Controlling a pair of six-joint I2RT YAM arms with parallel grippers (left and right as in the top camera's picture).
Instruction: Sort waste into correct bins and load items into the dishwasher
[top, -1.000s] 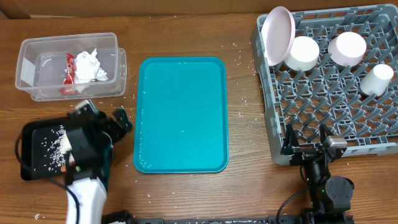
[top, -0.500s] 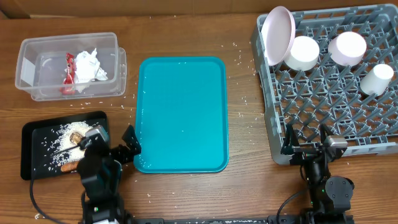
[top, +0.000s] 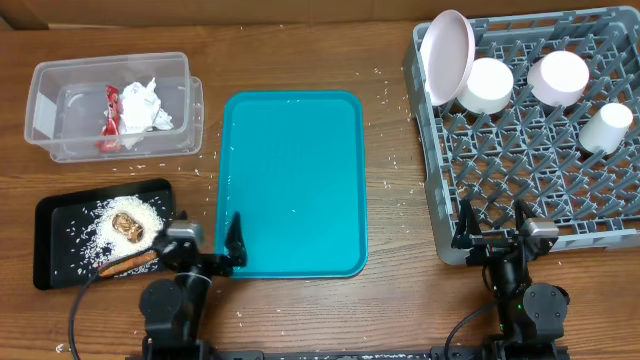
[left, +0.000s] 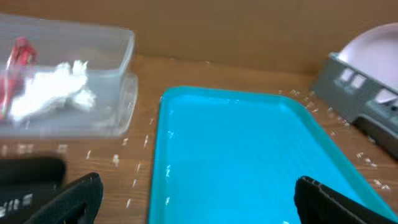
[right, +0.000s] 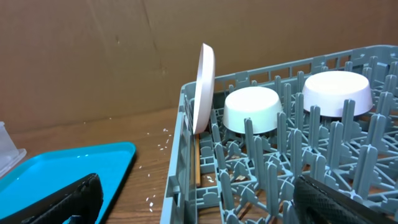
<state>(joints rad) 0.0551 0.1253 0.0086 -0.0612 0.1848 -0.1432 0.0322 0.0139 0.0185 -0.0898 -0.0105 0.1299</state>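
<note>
The teal tray (top: 292, 180) lies bare in the middle; it also shows in the left wrist view (left: 249, 155). The clear bin (top: 110, 105) holds crumpled white paper and a red wrapper. The black tray (top: 60, 225) holds rice, a brown lump and a stick. The grey dish rack (top: 530, 130) holds a pink plate (top: 446, 55), two bowls and a cup. My left gripper (top: 203, 245) is open and empty at the teal tray's front left corner. My right gripper (top: 493, 222) is open and empty at the rack's front edge.
Rice grains are scattered on the wooden table around the trays and next to the rack's left wall (right: 186, 155). A cardboard wall stands behind the table in both wrist views.
My left arm has pulled back from over the black tray toward the table's front edge and turned to face the teal tray. The food on the black tray is now uncovered. The right arm has not moved.
</note>
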